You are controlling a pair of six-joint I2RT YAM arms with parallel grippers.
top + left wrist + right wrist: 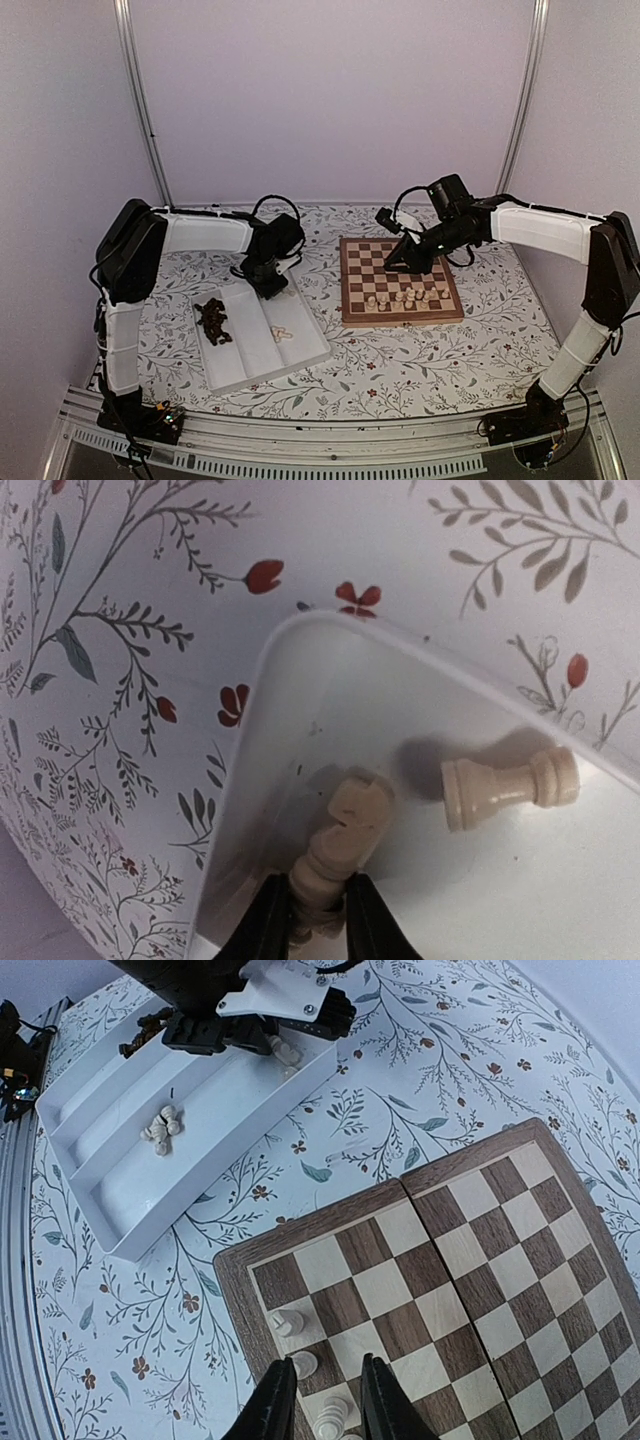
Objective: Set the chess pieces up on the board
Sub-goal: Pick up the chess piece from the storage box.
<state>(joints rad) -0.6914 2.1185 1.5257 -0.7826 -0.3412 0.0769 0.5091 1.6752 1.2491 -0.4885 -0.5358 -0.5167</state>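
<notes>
The board (pixel 398 262) lies right of centre, with several cream chess pieces (pixel 402 297) standing on its near rows. My left gripper (pixel 320 918) is part open around the base of a cream knight (pixel 348 820) low over the far corner of the white tray (pixel 300 680). A second cream piece (pixel 508 785) lies on its side beside it. My right gripper (pixel 326 1400) is open and empty well above the board, with cream pieces (pixel 288 1322) standing below its fingers. From the top, the left gripper (pixel 272 284) is over the tray and the right gripper (pixel 404 257) over the board.
The white three-compartment tray (pixel 300 355) sits left of the board. It holds a pile of dark brown pieces (pixel 213 320) in the left compartment and a few cream pieces (pixel 283 333) in the right one. The table has a floral cloth (pixel 400 360).
</notes>
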